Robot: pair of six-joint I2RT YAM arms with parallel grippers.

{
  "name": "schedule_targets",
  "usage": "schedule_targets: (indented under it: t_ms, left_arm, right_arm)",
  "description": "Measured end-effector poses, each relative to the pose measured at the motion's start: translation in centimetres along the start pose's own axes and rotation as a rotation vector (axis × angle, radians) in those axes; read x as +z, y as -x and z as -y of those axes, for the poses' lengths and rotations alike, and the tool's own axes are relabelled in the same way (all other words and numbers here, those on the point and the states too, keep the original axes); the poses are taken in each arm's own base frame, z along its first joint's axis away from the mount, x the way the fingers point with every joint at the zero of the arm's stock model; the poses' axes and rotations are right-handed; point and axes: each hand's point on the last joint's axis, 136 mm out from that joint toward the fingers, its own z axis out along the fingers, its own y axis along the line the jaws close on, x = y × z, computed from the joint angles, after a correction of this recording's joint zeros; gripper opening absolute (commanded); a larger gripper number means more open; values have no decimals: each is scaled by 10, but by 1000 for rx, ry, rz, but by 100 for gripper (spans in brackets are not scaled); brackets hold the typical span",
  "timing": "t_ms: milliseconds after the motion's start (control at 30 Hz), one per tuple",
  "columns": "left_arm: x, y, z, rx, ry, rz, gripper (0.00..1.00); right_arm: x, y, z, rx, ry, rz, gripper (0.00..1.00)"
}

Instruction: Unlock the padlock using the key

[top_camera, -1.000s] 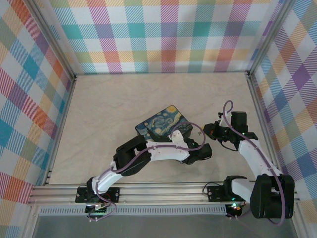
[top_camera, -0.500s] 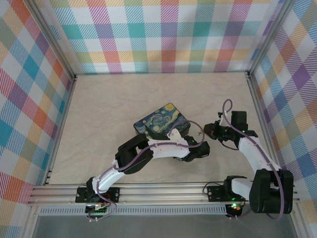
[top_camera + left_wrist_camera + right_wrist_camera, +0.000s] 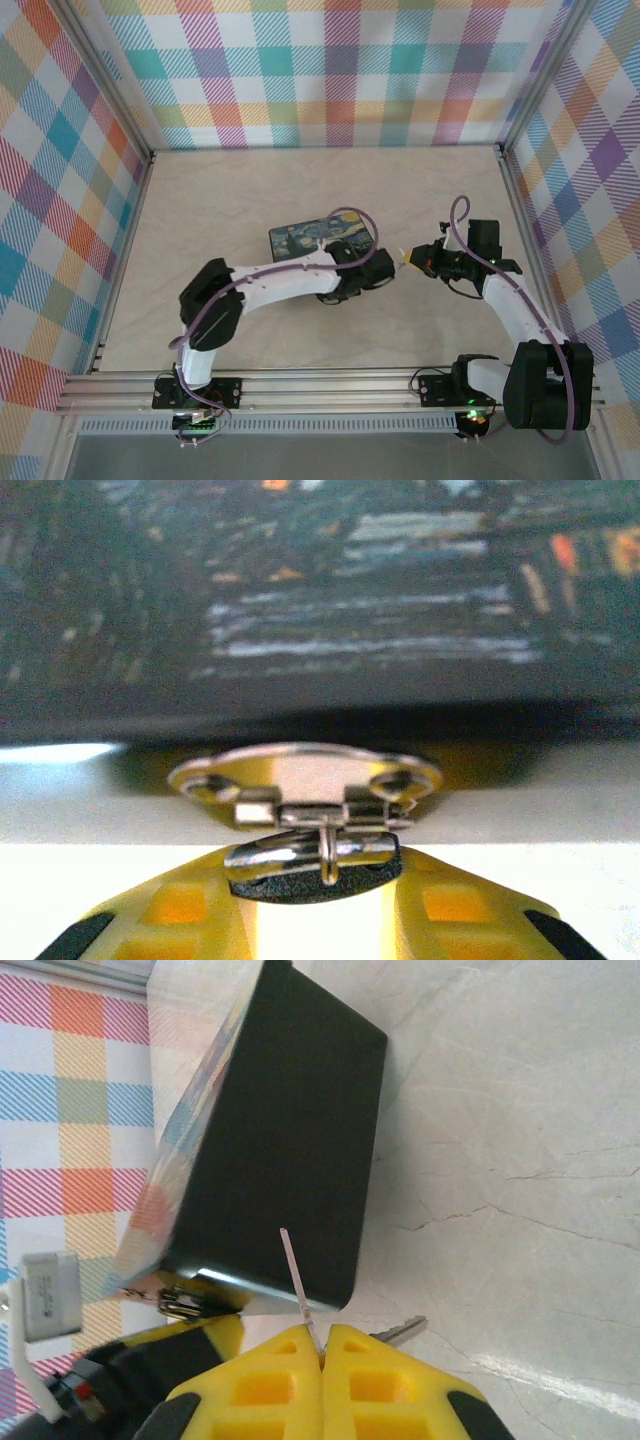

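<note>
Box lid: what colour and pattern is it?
The box lid is dark blue with yellow swirls, clearest in the top external view.

The left arm [image 3: 270, 285] reaches low and far out, its left gripper [image 3: 320, 885] at the box's [image 3: 300, 238] near right corner, jaws narrowed on the padlock [image 3: 312, 852]. The right arm [image 3: 512, 312] bends inward; its right gripper [image 3: 322, 1348], just right of the box, pinches the key [image 3: 402, 1331].

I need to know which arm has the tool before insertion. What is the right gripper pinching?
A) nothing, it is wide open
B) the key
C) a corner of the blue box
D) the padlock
B: in the right wrist view the right gripper is closed tight, and the silvery tip of the key pokes out just beside it.
</note>
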Motion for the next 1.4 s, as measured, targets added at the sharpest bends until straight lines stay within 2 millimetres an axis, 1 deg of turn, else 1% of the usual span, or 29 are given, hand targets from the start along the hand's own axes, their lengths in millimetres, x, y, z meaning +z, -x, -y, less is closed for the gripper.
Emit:
schedule_targets:
  t_ms: [133, 200, 300, 433, 533, 667, 767, 833, 1033, 1233, 1267, 1333, 1400]
  left_arm:
    - [-10, 5, -23, 50, -5, -130, 5]
    - [-16, 9, -29, 59, -18, -195, 5]
    - [-34, 22, -28, 72, -67, -249, 5]
    - [-59, 38, -21, 87, -141, -285, 5]
    - [-68, 41, -18, 89, -180, -334, 5]
    - [-66, 40, -18, 58, -219, -429, 5]
    - [-60, 47, -19, 14, -229, -483, 5]
    - [-58, 54, -18, -15, -244, -501, 5]
    - [-61, 60, -19, -52, -262, -537, 5]
    - [-63, 70, -22, -66, -263, -542, 11]
    - [-62, 73, -24, -72, -264, -545, 13]
    - [-59, 79, -28, -83, -262, -548, 21]
    - [-53, 88, -32, -101, -259, -547, 25]
  right_arm:
    - [-1, -3, -1, 9, 5, -13, 0]
    - [-1, -4, -3, 9, 10, -20, 0]
    - [-1, -7, -8, 3, 18, -31, 0]
    - [-1, -12, -13, -4, 29, -47, 0]
    - [-1, -15, -16, -3, 38, -56, 0]
    - [-1, -19, -21, -11, 50, -62, 0]
    - [-1, -22, -25, -19, 58, -72, 0]
    - [0, -24, -27, -21, 62, -81, 0]
    - [4, -33, -32, -21, 68, -114, 0]
    - [8, -40, -36, -28, 74, -139, 0]
    - [8, -40, -36, -26, 74, -140, 0]
    - [8, -40, -36, -25, 74, -140, 0]
    - [8, -40, -36, -22, 74, -140, 0]
